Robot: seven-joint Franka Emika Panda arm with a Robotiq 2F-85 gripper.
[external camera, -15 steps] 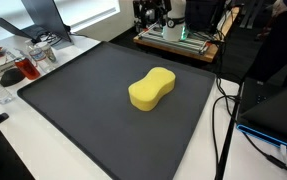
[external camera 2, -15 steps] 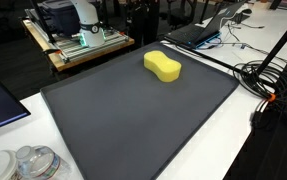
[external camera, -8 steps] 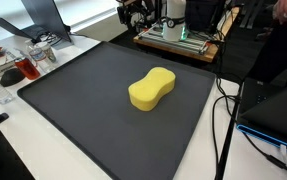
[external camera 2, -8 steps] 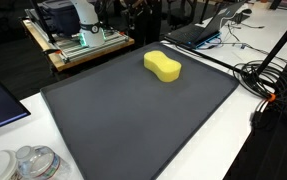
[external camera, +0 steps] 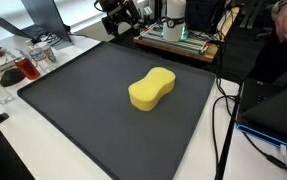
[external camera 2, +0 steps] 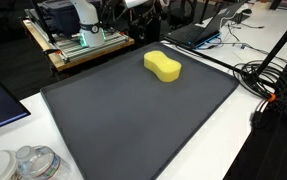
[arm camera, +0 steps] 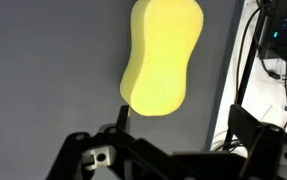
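Shifted to the left over mat (external camera: 73,110) since earlier frame, with fingers (arm camera: 251,130) spread wide, holding nothing. Well apart from sponge (external camera: 151,89): untouched, no contact yet.

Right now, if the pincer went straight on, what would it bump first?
Probably the yellow sponge, which lies ahead of the open pincer in the wrist view. Depth is unclear, so it might touch the dark mat just beside it instead.
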